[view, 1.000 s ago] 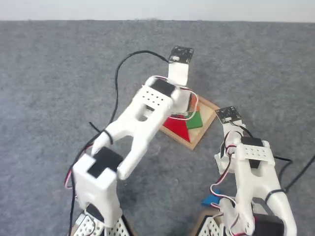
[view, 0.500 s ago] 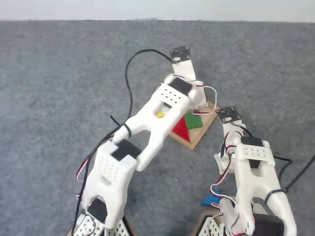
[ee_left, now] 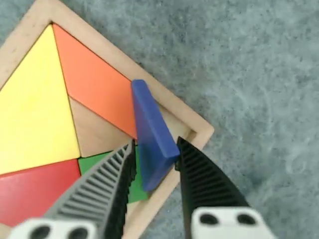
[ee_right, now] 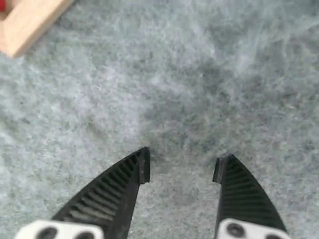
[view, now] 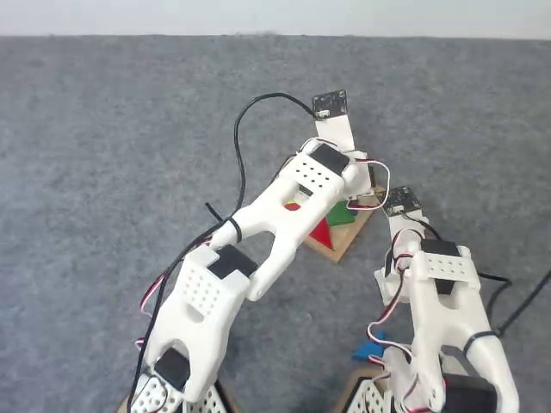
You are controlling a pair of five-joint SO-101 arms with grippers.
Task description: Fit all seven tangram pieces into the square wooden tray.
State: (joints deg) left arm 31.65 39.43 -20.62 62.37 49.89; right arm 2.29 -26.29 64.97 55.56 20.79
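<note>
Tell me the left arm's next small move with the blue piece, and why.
Probably tip the blue piece flat. The left tool is letting go of it on edge, tilted, over the bare wood between the orange piece and the rim of the tray, so it is not yet seated.

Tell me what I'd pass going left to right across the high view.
Left arm's base → wooden tray, where the left gripper is letting go of a blue piece → right arm.
</note>
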